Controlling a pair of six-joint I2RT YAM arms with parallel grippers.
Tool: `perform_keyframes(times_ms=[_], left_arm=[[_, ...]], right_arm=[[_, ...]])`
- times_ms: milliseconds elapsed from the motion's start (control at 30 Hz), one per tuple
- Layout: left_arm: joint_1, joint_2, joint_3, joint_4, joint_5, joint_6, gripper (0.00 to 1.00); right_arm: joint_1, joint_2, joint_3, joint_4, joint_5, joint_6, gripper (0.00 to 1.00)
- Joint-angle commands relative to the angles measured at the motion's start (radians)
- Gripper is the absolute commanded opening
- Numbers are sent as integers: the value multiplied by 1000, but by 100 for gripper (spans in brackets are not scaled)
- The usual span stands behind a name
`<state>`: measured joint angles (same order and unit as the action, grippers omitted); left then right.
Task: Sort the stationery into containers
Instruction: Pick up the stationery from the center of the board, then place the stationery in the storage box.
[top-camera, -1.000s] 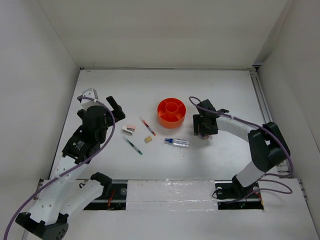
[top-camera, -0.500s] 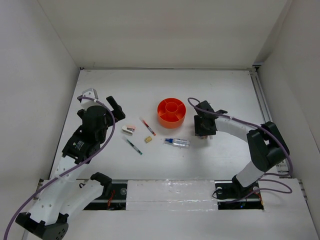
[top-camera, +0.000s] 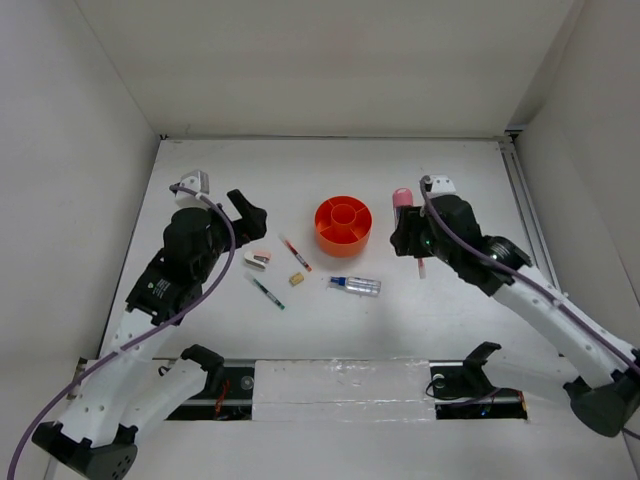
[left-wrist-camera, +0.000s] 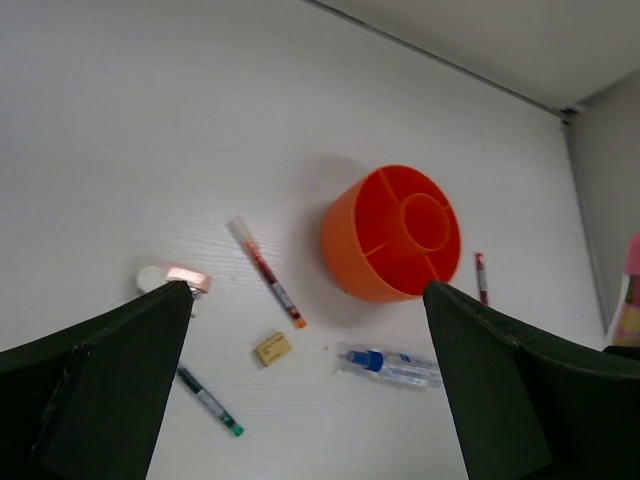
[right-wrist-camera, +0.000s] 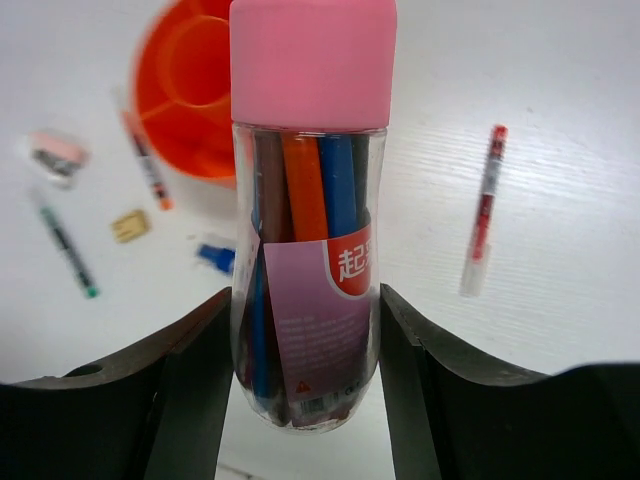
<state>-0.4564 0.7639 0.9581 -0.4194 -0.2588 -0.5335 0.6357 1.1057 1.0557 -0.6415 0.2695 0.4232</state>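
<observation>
My right gripper (top-camera: 407, 232) (right-wrist-camera: 308, 330) is shut on the pink-capped tube (top-camera: 403, 197) (right-wrist-camera: 310, 200) of pens and holds it above the table, right of the orange organizer (top-camera: 343, 225) (left-wrist-camera: 392, 232) (right-wrist-camera: 190, 90). A red pen (top-camera: 421, 267) (right-wrist-camera: 482, 210) lies below it. My left gripper (top-camera: 245, 215) (left-wrist-camera: 305, 300) is open and empty above the white-pink stapler (top-camera: 257, 259) (left-wrist-camera: 175, 278). Another red pen (top-camera: 295, 252) (left-wrist-camera: 267, 272), the green pen (top-camera: 266, 291) (left-wrist-camera: 209, 401), the tan cube (top-camera: 297, 279) (left-wrist-camera: 272, 348) and the blue-capped tube (top-camera: 355, 285) (left-wrist-camera: 392, 364) lie in front of the organizer.
White walls close in the table on the left, back and right. A metal rail (top-camera: 522, 200) runs along the right edge. The arm bases and cables sit at the near edge.
My right gripper has risen off the table with the pink tube, uncovering the red pen beneath. My left gripper has shifted slightly right, toward the stapler.
</observation>
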Motion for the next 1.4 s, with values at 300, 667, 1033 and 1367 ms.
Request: perform_keyframes(times_ms=[300, 667, 1033, 1367], left_arm=[[-44, 121, -2, 483, 658, -75, 100], [-44, 176, -99, 778, 946, -151, 100], [-44, 229, -140, 886, 1009, -223, 100], [-44, 256, -150, 916, 1029, -241, 73]], right_arm=[[123, -193, -8, 285, -322, -26, 0], [205, -87, 10, 470, -473, -37, 0], [265, -15, 32, 514, -555, -77, 0], [265, -15, 32, 548, -523, -87, 0]])
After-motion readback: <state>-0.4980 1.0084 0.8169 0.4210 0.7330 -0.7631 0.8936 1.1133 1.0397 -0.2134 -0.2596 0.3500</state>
